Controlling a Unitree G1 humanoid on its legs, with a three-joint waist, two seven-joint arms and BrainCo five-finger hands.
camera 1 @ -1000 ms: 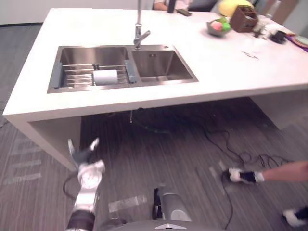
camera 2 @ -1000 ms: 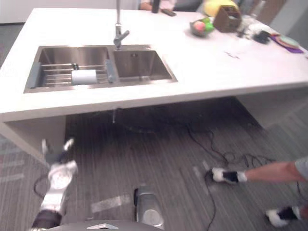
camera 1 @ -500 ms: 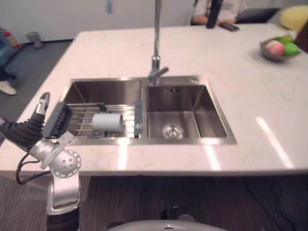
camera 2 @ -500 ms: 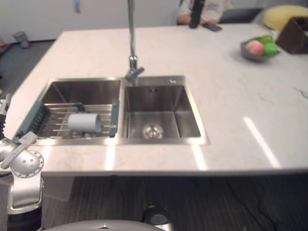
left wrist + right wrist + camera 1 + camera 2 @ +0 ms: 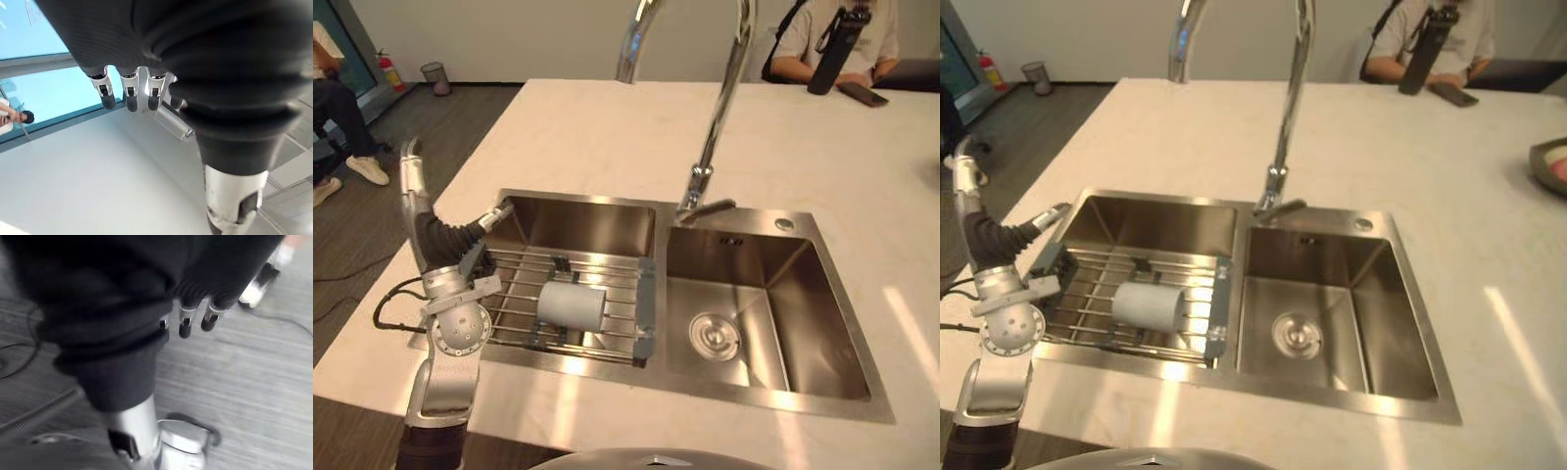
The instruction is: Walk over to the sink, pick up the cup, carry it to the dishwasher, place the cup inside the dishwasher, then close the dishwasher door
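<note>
A white countertop [image 5: 587, 127] holds a double steel sink [image 5: 578, 223]. In its left basin a wire rack [image 5: 514, 282] with grey end pieces spans the bowl, and the cup [image 5: 572, 305], a pale plain cylinder, lies on its side on the rack's bars, near the middle. Any print on the cup is not visible from here. A tall curved tap [image 5: 720, 117] rises between the two basins. The right basin shows a round drain [image 5: 714, 336].

The left hand [image 5: 438, 238] is raised at the counter's left edge, just beside the rack's near end and apart from the cup. Its fingers are straight and spread, the thumb pointing toward the basin, and it holds nothing.

The right hand [image 5: 161, 289] hangs low over grey floor, fingers [image 5: 185, 326] loosely extended and empty.

At the far end of the counter sits a person [image 5: 793, 39], with a dark bottle [image 5: 829, 54] and a phone [image 5: 862, 93] in front of them.
</note>
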